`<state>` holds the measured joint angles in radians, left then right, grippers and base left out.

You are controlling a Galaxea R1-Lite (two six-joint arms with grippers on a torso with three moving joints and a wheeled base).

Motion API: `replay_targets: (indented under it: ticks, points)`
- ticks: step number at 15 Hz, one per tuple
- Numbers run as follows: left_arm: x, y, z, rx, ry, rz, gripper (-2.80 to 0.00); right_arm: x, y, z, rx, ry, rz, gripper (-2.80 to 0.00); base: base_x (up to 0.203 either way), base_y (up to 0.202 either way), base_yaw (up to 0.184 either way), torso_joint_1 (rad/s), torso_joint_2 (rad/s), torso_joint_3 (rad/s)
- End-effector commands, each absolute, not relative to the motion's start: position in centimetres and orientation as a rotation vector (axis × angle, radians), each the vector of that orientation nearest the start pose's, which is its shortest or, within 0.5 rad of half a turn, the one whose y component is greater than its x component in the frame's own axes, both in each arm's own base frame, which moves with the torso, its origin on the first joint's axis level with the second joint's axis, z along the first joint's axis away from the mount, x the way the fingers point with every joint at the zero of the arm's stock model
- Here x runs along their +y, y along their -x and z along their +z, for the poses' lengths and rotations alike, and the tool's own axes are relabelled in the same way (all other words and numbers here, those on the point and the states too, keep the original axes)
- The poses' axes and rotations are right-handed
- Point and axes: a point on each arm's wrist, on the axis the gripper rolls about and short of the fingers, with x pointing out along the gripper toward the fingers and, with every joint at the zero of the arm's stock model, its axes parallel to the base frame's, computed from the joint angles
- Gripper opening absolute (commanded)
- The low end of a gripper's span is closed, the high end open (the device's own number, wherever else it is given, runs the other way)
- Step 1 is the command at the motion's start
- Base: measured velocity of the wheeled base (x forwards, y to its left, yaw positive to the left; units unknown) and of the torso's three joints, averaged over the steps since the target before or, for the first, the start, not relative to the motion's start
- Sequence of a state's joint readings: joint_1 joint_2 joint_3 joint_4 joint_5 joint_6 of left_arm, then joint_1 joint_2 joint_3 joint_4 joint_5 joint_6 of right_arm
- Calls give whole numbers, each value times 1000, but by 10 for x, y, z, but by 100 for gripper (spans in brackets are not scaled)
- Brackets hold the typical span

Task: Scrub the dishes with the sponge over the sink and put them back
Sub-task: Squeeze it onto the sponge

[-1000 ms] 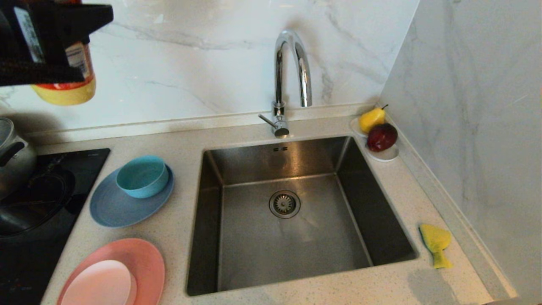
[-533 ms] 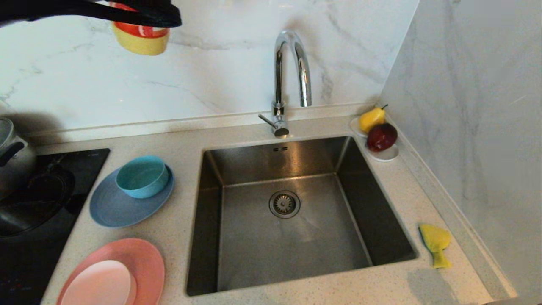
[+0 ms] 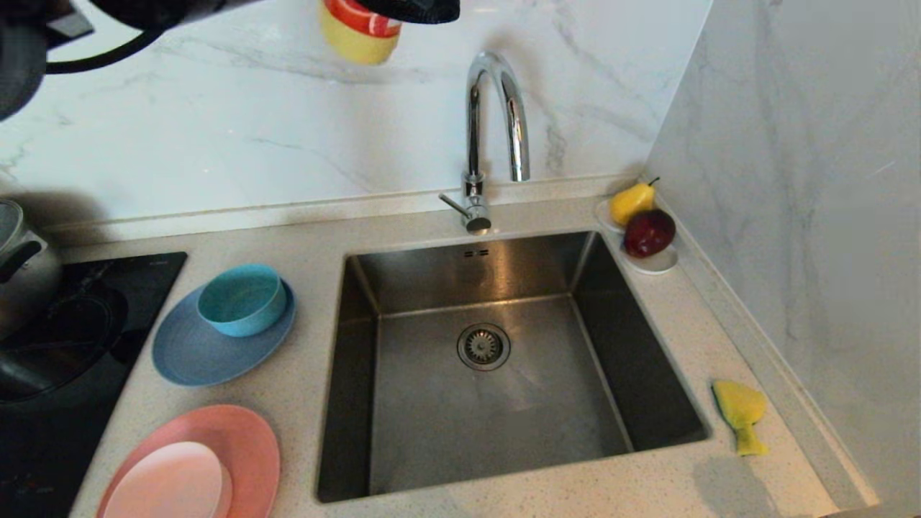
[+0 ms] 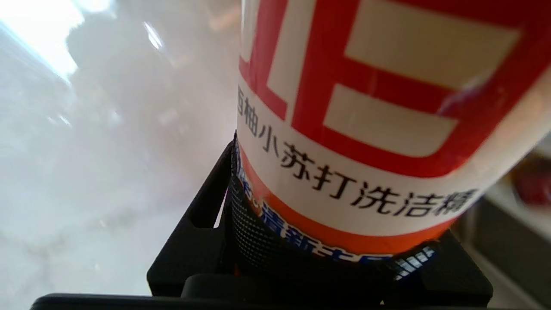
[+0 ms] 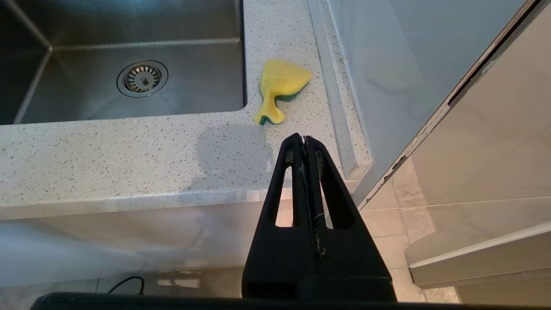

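High above the counter, just left of the tap [image 3: 496, 115], my left gripper [image 3: 410, 8] is shut on a yellow detergent bottle [image 3: 358, 32] with a red and white label [image 4: 366, 107]. Both black fingers show in the left wrist view. The steel sink [image 3: 432, 424] has nothing in it. On the counter to its left a teal bowl [image 3: 241, 298] sits on a grey-blue plate [image 3: 187, 356], and a pale pink dish [image 3: 169, 482] lies on a salmon plate [image 3: 245, 432]. The yellow sponge [image 3: 741, 414] [image 5: 282, 84] lies right of the sink. My right gripper [image 5: 304, 138] hangs shut higher than the counter's front edge.
A steel pot [image 3: 21, 266] stands on the black hob [image 3: 65, 338] at the far left. A small white dish [image 3: 658, 265] with a pear and a dark red fruit sits in the back right corner. Marble walls close the back and right sides.
My left arm has carried the detergent bottle from the far left to the right along the back wall, up towards the tap. The right arm has not moved.
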<state>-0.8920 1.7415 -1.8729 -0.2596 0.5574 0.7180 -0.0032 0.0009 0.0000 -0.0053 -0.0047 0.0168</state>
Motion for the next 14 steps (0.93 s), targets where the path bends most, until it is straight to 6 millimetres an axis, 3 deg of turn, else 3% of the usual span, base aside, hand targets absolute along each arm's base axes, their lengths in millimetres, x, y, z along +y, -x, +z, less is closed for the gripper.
replay_targets:
  ticks: [1,10,14]
  points:
    - [-266,-212,413,-374,-519,-247,-280,0,23,76,-5,-17,-8,-280,0,0,0,0,0,0]
    - [-320,-180,394,-427,-570,-381,-280,0,23,76,-5,-17,-8,-280,0,0,0,0,0,0]
    - [-349,-173,373,-417,-597,-408,-280,0,23,76,-5,-17,-8,-280,0,0,0,0,0,0]
